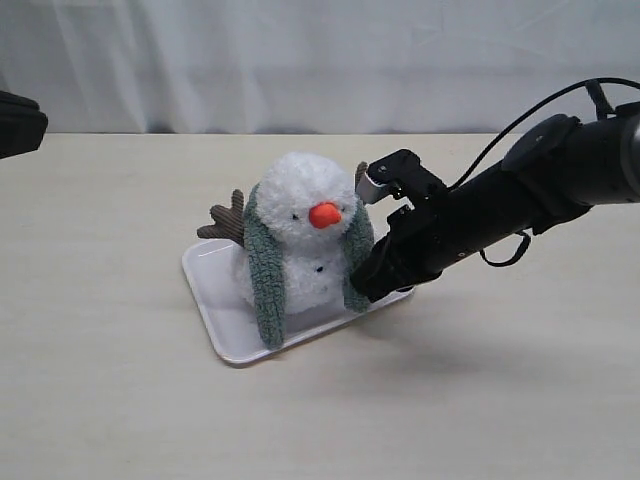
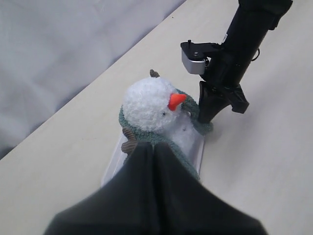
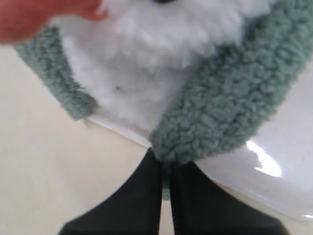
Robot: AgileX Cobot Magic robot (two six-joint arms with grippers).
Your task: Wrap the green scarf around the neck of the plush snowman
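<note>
Right gripper [image 1: 366, 284]: lowered at the front edge of the white tray [image 1: 212, 280], on the right side of the snowman [image 1: 300, 215]. In the right wrist view my two black fingers [image 3: 122, 205] are drawn nearly together, with a sliver of green fabric pinched between their tips. I record it as clamped on the end of the green scarf [image 1: 266, 275].

Left gripper [image 2: 154, 147]: held above and off to the snowman's left, clear of the toy. Its fingers are pressed flat against each other with nothing between them.

The snowman sits upright on the tray, orange nose [image 1: 324, 214] facing front. The tray lies on the pale table [image 1: 100, 400].

The scarf passes behind the head at the level of the neck [image 1: 303, 243]. Both ends hang down the front, one on each side of the body. The left end reaches the tray surface and lies free. The ends are not crossed, and the front of the neck is bare white fluff.
</note>
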